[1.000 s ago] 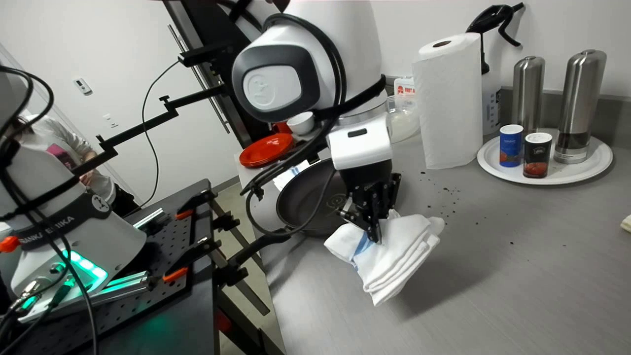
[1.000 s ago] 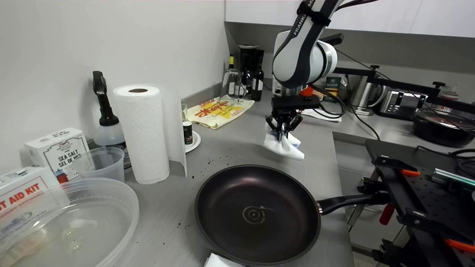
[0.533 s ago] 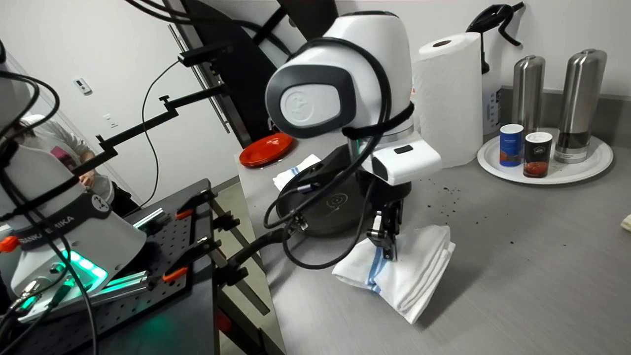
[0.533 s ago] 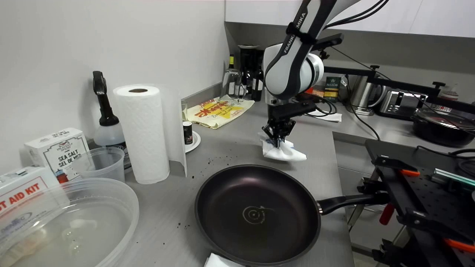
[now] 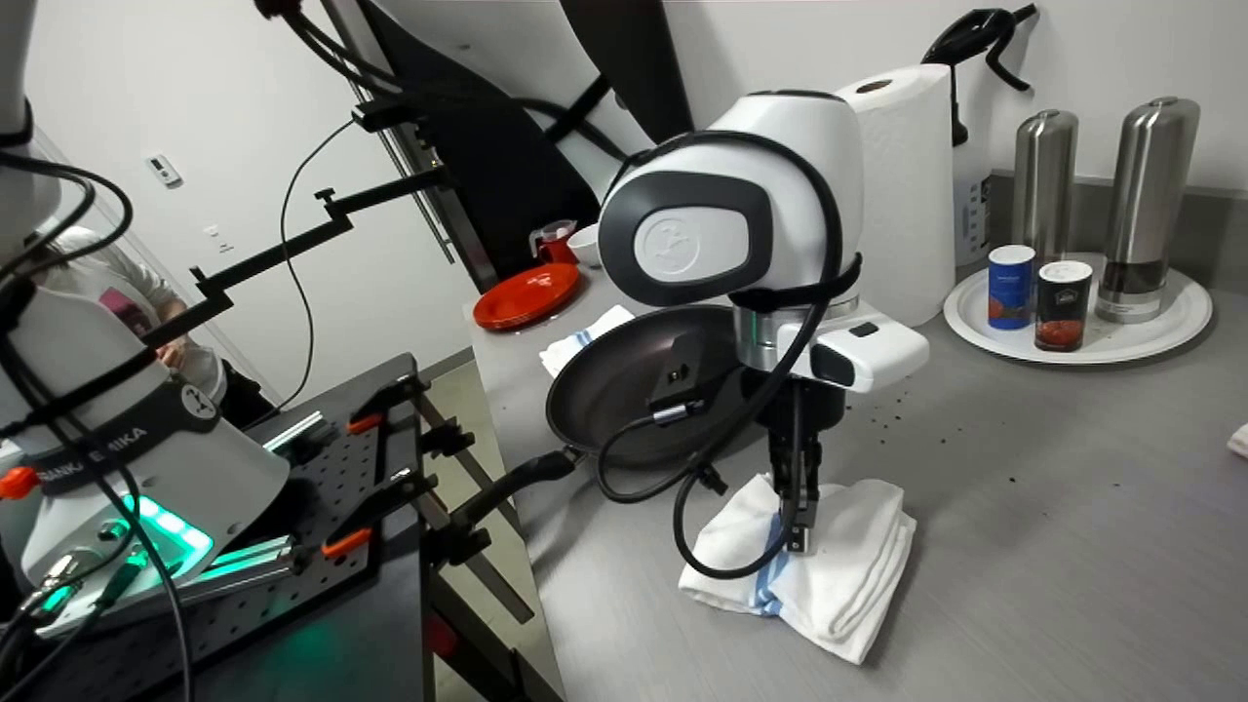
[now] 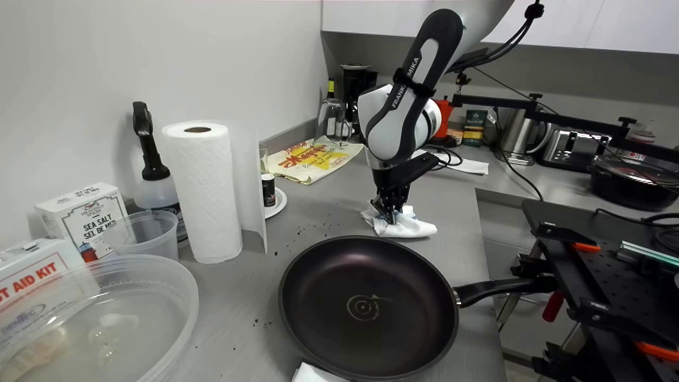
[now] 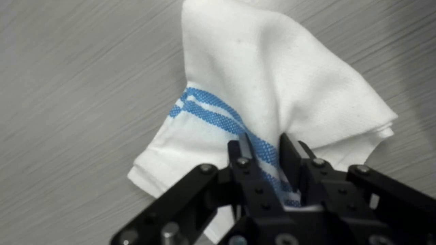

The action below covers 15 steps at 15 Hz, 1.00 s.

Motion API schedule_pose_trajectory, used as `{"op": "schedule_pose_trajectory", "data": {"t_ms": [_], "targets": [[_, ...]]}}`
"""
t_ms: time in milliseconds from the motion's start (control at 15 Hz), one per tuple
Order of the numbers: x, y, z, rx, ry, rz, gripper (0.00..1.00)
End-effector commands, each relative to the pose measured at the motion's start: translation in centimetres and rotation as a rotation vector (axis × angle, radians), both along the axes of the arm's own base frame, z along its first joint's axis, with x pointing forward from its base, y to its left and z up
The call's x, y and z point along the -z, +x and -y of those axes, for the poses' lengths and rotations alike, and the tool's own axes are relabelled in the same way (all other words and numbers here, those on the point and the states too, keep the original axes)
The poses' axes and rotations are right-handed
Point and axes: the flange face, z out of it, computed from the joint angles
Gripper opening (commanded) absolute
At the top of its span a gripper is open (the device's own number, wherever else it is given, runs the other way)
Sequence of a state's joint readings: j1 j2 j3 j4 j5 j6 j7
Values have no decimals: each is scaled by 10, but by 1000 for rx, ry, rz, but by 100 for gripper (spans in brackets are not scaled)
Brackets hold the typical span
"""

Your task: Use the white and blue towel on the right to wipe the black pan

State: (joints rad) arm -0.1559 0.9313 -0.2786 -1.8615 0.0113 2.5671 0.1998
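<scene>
The white and blue towel (image 5: 858, 575) is folded and lies on the grey counter beside the black pan, in both exterior views (image 6: 407, 228). My gripper (image 5: 798, 541) points down at its middle. In the wrist view my gripper (image 7: 264, 139) is opening around a bunched ridge of the towel (image 7: 231, 58), with the blue stripes between the fingers. The black pan (image 6: 366, 339) stands on the counter with its inside bare, its handle over the counter edge. In an exterior view the arm and cables hide part of the pan (image 5: 614, 380).
Another folded white and blue towel (image 5: 590, 336) lies at the pan's far side. A paper towel roll (image 6: 204, 191) stands near the wall. A plate (image 5: 1185, 317) holds salt, pepper and two steel mills. Plastic tubs (image 6: 185, 302) stand beside the pan. Dark crumbs dot the counter.
My gripper has lowered the towel from above the counter onto it, moving down and rightward in an exterior view, farther from the pan there. The pan has not moved.
</scene>
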Motion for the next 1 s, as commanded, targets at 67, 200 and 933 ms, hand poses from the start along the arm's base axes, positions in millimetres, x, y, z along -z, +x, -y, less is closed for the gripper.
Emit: {"op": "schedule_pose_trajectory", "data": {"t_ms": [67,200,933], "targets": [[-21,11,-1,-72,-32,18,70],[-40,12,-6,-21,-47,52,83],[-157,-57,-120,-73,211,132,100]]}}
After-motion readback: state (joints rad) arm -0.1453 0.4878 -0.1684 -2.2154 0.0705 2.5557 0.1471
